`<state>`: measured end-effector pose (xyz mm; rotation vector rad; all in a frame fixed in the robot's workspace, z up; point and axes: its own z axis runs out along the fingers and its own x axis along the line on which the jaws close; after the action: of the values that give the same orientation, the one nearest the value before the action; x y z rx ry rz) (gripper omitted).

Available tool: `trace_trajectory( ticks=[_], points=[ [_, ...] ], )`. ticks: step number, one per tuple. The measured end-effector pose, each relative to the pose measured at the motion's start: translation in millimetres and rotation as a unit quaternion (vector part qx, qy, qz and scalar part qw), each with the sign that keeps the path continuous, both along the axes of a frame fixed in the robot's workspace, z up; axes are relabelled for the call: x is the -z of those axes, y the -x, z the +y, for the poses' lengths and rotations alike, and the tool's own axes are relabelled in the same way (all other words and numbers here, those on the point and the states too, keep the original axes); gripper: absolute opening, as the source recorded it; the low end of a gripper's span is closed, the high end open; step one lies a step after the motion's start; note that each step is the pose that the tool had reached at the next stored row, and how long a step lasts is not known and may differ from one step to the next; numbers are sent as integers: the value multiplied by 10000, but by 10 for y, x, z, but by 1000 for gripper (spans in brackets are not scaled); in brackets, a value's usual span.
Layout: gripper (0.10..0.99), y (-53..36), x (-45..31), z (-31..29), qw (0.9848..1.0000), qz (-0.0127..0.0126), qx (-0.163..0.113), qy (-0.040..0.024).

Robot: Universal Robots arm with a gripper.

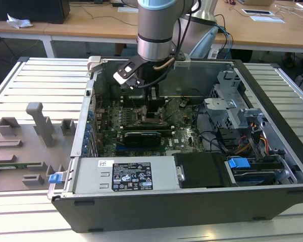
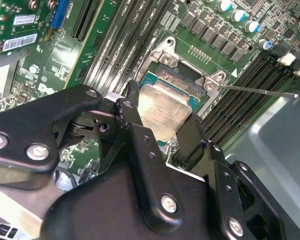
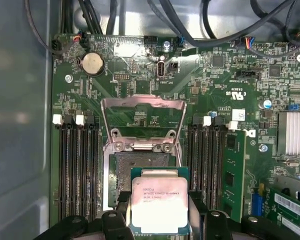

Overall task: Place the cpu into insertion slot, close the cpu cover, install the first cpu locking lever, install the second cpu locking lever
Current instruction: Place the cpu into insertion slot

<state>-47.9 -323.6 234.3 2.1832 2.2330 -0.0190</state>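
Pincer (image 2: 157, 117) is clamped on the cpu (image 3: 159, 202) by two opposite edges, just over the insertion slot (image 3: 140, 167); it looks not quite seated. The cpu cover (image 3: 142, 117) stands swung open beyond the slot, inside the computer case (image 1: 272, 151) on the tabletop (image 1: 40, 80).

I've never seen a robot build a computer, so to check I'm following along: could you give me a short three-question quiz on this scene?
1. True or false: the cpu cover is flipped open.
2. The gripper is shut on: A the cpu, B a cable, C a fan.
3. Fill in: long narrow ____ flank the insertion slot on both sides.
Key: 1 true; 2 A; 3 memory slots.
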Motion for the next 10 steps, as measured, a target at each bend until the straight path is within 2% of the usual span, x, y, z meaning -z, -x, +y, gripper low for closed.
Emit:
trace_trajectory(
  ticks=[10],
  points=[
    [541,25,105,23,10000,0,0,0]
  ],
)
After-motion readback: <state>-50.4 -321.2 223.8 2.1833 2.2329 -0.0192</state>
